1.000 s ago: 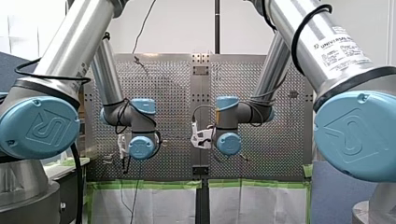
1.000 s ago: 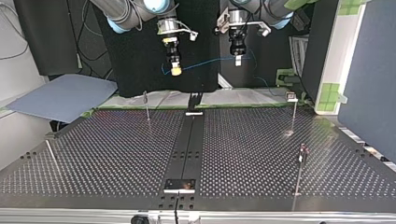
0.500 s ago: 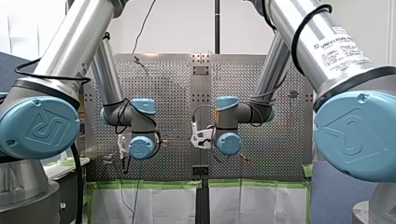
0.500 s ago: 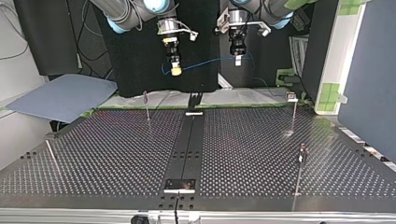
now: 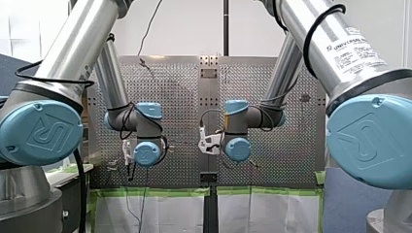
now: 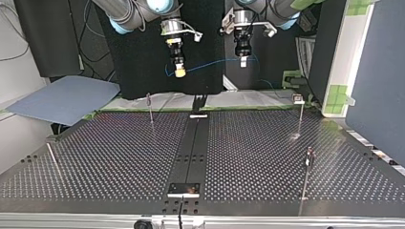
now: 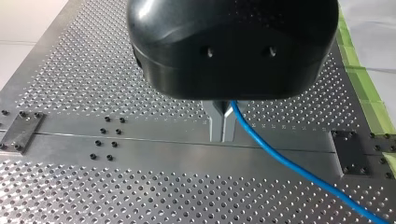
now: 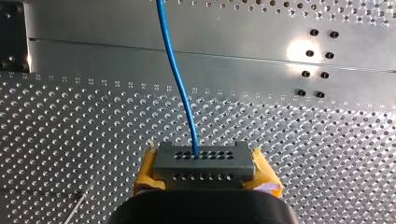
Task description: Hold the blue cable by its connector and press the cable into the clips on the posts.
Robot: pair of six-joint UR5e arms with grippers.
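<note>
The blue cable (image 6: 210, 63) spans the upper centre of the top view, above the worktop (image 6: 119, 157). Its grey connector (image 8: 204, 163) sits clamped between the yellow-padded fingers (image 8: 145, 175) of my right gripper (image 6: 179, 72). My left gripper (image 7: 222, 137) pinches the cable between its closed metal fingers (image 7: 215, 125). Thin posts (image 6: 150, 109) stand on the worktop lower in the frame, well apart from the cable.

At 12 o'clock the cable (image 6: 210, 64) hung between my left gripper (image 6: 243, 61) and my right gripper (image 6: 179, 71). A post (image 6: 300, 117) stood at 2 o'clock.
</note>
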